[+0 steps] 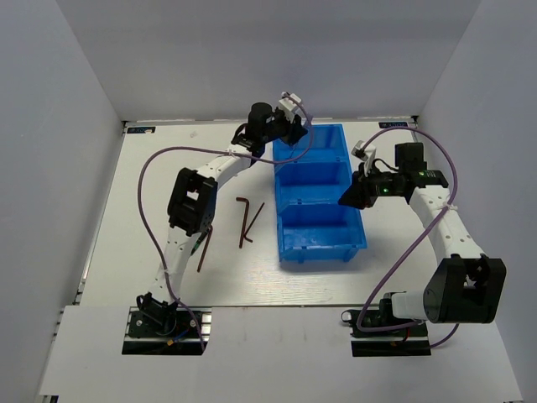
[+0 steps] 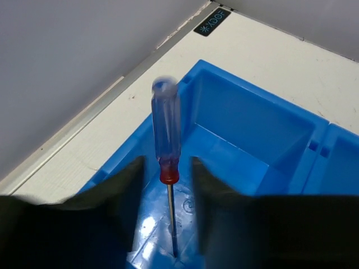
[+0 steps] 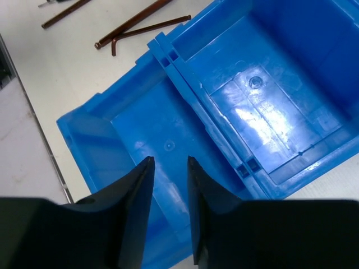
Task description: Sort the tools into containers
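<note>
The blue three-compartment bin (image 1: 319,195) lies in the middle of the table. My left gripper (image 1: 285,130) hangs over its far compartment (image 2: 247,140). In the left wrist view a screwdriver (image 2: 166,134) with a clear blue handle and red collar stands upright between the fingers of that gripper (image 2: 167,161). Its tip rests on the bin floor, and there is a gap on each side, so the gripper is open. My right gripper (image 1: 351,198) (image 3: 170,159) is open and empty over the bin's near compartment (image 3: 140,129). Dark hex keys (image 1: 248,220) (image 3: 140,25) lie on the table left of the bin.
One more hex key (image 1: 204,249) lies partly under the left arm. Purple cables (image 1: 155,210) loop off both arms. White walls enclose the table on three sides. The middle compartment (image 3: 269,106) shows nothing inside.
</note>
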